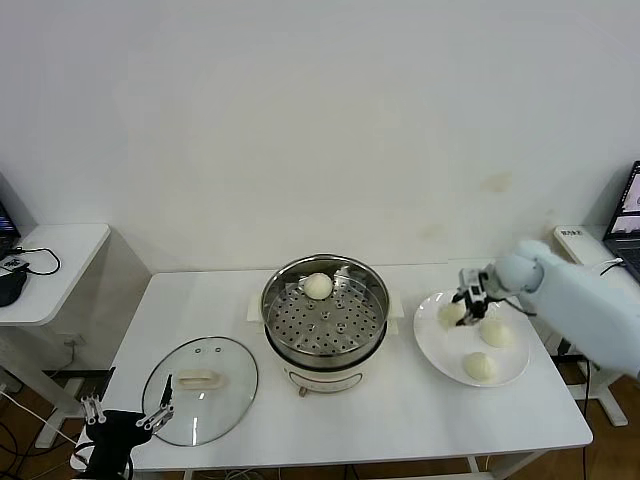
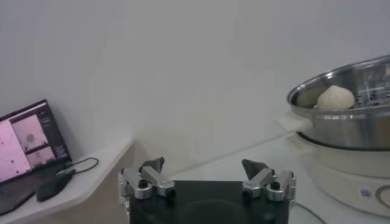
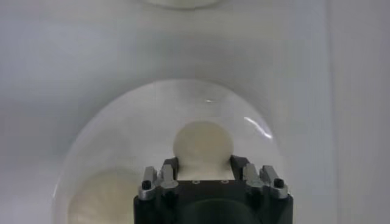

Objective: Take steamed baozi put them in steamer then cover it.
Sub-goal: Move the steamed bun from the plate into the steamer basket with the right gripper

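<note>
At the table's (image 1: 400, 400) front left corner the left gripper (image 1: 128, 410) hangs just off the edge, its fingers (image 2: 152, 167) spread wide and holding nothing. Beside it, near the front left edge, the glass cover (image 1: 201, 389) lies flat on the table with its cream handle (image 1: 198, 379) up. In the middle of the table stands the steamer (image 1: 325, 320) on its cream base; one baozi (image 1: 318, 286) sits on the perforated tray (image 1: 330, 325) toward the back rim. Toward the table's right edge lies a white plate (image 1: 435, 345) carrying three baozi. The right gripper (image 1: 466, 303) is over the plate's back left part, its fingers closed on the sides of the baozi there (image 3: 203, 146). The other two buns (image 1: 496, 333) (image 1: 480, 366) rest free on the plate, nearer the front right.
</note>
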You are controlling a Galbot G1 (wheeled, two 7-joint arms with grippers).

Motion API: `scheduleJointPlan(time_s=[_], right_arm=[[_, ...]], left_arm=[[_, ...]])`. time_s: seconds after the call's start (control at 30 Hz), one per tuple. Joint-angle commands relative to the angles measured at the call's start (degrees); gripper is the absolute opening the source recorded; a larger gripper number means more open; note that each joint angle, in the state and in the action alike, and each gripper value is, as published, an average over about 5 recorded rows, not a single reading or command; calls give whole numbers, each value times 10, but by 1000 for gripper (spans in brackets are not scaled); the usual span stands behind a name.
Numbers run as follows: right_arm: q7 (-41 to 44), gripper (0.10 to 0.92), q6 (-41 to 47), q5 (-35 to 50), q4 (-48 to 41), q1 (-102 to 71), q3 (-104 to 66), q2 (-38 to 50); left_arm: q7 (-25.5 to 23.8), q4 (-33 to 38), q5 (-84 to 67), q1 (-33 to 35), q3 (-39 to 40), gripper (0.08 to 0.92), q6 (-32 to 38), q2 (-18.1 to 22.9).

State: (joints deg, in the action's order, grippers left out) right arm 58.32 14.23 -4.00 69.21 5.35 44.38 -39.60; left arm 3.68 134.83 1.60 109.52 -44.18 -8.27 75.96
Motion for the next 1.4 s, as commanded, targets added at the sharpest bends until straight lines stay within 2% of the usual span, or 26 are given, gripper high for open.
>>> scheduleJointPlan(time_s=[0.03,0.27,0.43,0.57,0.97,1.4], right_arm=[[2,559,46,122,116,276,146,34],[-17,568,102,223,156,359,198,-30],[-47,569,155,289,198,337,211,-80],[-70,568,182,315,196,298,211,-127],[-104,577,210,291,94,210,221,-284],[-120,577,204,254,19,146,213,-349]], left_arm=[[0,-1,0,-3,3,823,0,-1],[0,-4,-1,-7,8,823,0,-4],[0,-5,-4,-9,4,823,0,-7],[0,-3,-5,-10,1,823,-1,-7],[0,2,-15,-8,-21,823,-3,-1],[-1,-1,-17,-16,-25,823,-3,4]])
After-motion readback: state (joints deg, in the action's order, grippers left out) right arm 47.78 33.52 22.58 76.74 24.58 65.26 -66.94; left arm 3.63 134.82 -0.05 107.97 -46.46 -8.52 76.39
